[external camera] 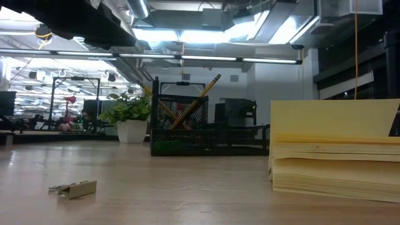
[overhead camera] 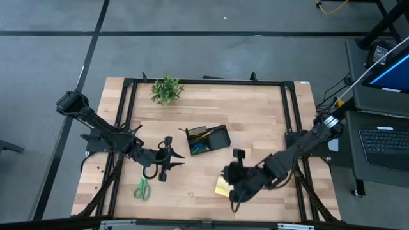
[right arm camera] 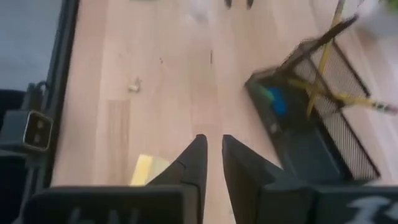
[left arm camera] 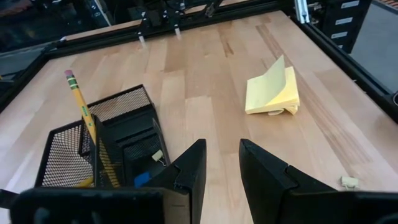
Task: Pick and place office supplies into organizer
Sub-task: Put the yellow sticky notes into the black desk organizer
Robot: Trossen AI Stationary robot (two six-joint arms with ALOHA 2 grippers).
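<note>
My right gripper (right arm camera: 211, 163) hovers with fingers narrowly apart, empty; the yellow sticky-note pad (right arm camera: 149, 169) lies just beside them. I should centre over it before closing. The organizer (overhead camera: 208, 139) sits beyond.

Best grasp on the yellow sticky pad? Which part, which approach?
Judging from these views, grip the sticky pad across its flat stacked body, coming from above with fingers spanning two opposite edges. It lies flat on the table, but its top sheets curl up along one edge, so pinch the even, closed sides rather than the lifted flap, which would likely peel away.
</note>
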